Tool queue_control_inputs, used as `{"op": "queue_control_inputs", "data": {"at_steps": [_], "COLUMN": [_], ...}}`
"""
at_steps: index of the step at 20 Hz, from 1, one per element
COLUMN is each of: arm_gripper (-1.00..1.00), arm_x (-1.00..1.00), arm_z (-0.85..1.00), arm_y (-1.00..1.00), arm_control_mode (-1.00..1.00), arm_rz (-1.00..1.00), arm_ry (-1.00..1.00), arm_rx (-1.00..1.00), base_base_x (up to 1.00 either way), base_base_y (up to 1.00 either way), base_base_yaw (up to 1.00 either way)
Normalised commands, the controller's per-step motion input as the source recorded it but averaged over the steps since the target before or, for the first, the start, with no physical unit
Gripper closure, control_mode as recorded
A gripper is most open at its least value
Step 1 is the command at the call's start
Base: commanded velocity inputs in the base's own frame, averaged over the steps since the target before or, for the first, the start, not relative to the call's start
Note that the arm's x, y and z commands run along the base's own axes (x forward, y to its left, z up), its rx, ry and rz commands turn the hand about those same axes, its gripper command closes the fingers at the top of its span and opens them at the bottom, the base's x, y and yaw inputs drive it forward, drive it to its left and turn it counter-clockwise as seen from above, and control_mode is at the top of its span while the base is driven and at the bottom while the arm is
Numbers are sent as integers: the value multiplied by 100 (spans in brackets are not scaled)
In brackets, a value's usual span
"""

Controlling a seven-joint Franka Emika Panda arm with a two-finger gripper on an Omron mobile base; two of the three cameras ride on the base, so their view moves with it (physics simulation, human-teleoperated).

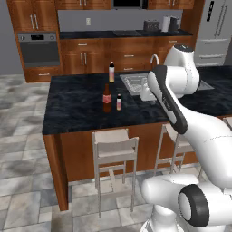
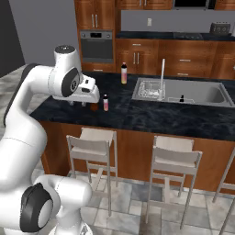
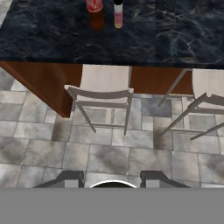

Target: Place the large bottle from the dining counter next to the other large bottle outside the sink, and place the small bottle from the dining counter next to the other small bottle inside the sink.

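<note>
Large bottle (image 1: 107, 97): on dining counter (image 1: 77, 108), untouched. Small bottle (image 1: 119, 102): just beside it, also unmoved. Other large bottle (image 1: 111, 72): by sink (image 2: 202, 94). Other small bottle (image 2: 181, 98): in basin. Gripper (image 3: 112, 176): well short of bottles, holding nothing; open. Both placements pending.

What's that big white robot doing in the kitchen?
It is tidying bottles but holds nothing yet. Its claw hangs over the floor in front of the dining counter. The large bottle and the small bottle stand together on the counter. The other large bottle waits beside the sink, and the other small bottle sits inside it.
</note>
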Motion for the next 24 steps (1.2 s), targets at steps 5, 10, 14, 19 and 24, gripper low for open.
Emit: {"op": "queue_control_inputs", "data": {"at_steps": [5,10,14,19,24], "arm_gripper": [-100,-100,-100,-100,-100], "arm_x": [0,0,0,0,0], "arm_z": [0,0,0,0,0], "arm_y": [0,0,0,0,0], "arm_control_mode": [100,100,100,100,100], "arm_rz": [0,0,0,0,0], "arm_ry": [0,0,0,0,0], "arm_rx": [0,0,0,0,0], "base_base_x": [0,11,31,34,30], "base_base_y": [0,9,23,29,35], "base_base_yaw": [0,0,0,0,0]}}
